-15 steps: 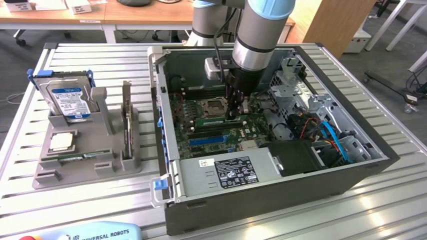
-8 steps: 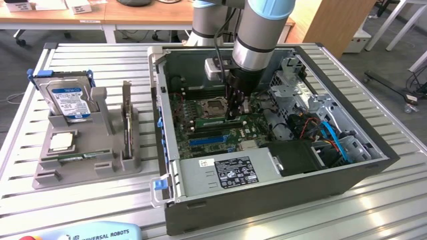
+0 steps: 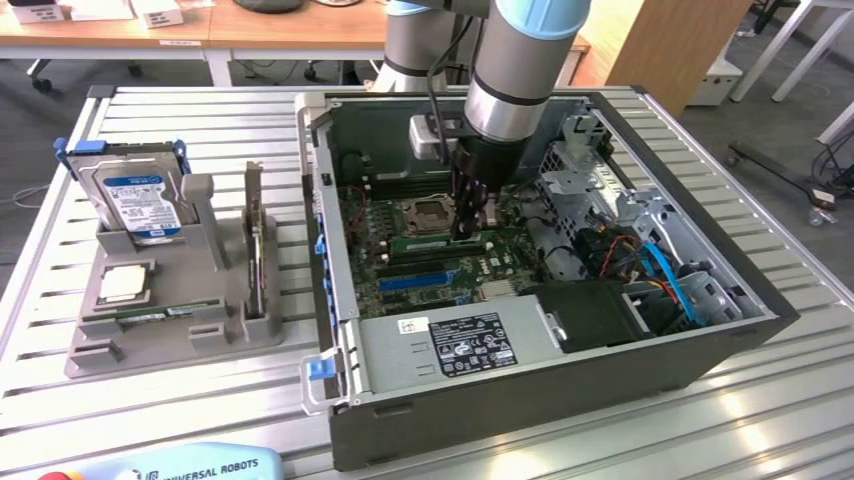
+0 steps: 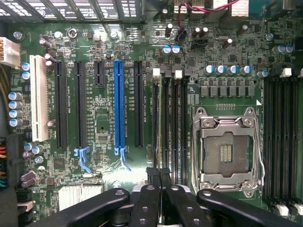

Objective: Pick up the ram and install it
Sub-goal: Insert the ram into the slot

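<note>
Standing inside the open computer case (image 3: pixel 534 400), the gripper (image 4: pixel 158 171) has its black fingers (image 4: pixel 147 203) pressed together. The tips are over the bank of memory slots (image 4: pixel 170 123), just beside the processor socket (image 4: pixel 226 149). Whether anything thin is pinched between the tips cannot be told.

The ram (image 3: pixel 160 313) stands at the memory slots, right at the gripper's fingertips. Another stick lies flat in a grey holder tray on the table, outside the case, toward the exterior view's left, and well apart from the gripper. Just behind it in the same tray sits a silver processor chip (image 3: pixel 124 283). Farther back a hard drive (image 3: pixel 134 195) stands upright, and an expansion card (image 3: pixel 254 235) stands on edge along the tray's case-side edge.

The table is slatted metal, and the case lies on its side with the opening upward. The green motherboard (image 4: pixel 104 127) carries a blue slot (image 4: pixel 119 109) and a white slot (image 4: pixel 38 97). The power supply (image 3: pixel 447 345) fills the near end of the case. A drive cage with blue cables (image 3: pixel 667 275) takes the exterior view's right.

The case walls rim the board on every side, and the arm (image 3: pixel 514 70) enters from above through the open top. A strip of bare table separates the tray from the case wall. Wooden desks (image 3: pixel 200 35) stand beyond the table.
</note>
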Robot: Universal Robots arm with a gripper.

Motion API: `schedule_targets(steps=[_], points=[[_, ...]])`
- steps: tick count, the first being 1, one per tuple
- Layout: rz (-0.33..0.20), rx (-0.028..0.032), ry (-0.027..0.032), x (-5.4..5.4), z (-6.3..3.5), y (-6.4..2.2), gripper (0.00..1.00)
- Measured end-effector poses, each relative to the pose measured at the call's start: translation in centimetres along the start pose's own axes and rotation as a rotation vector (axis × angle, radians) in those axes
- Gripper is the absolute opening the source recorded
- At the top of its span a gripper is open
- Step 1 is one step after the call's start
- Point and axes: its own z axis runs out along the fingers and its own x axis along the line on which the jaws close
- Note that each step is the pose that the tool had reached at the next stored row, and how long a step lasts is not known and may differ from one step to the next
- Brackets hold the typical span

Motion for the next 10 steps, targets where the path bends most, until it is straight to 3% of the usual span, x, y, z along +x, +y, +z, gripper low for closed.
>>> schedule_targets(steps=[10], points=[[-0.011, -0.0004, 0.0006, 0.0, 0.0, -0.02, 0.11]])
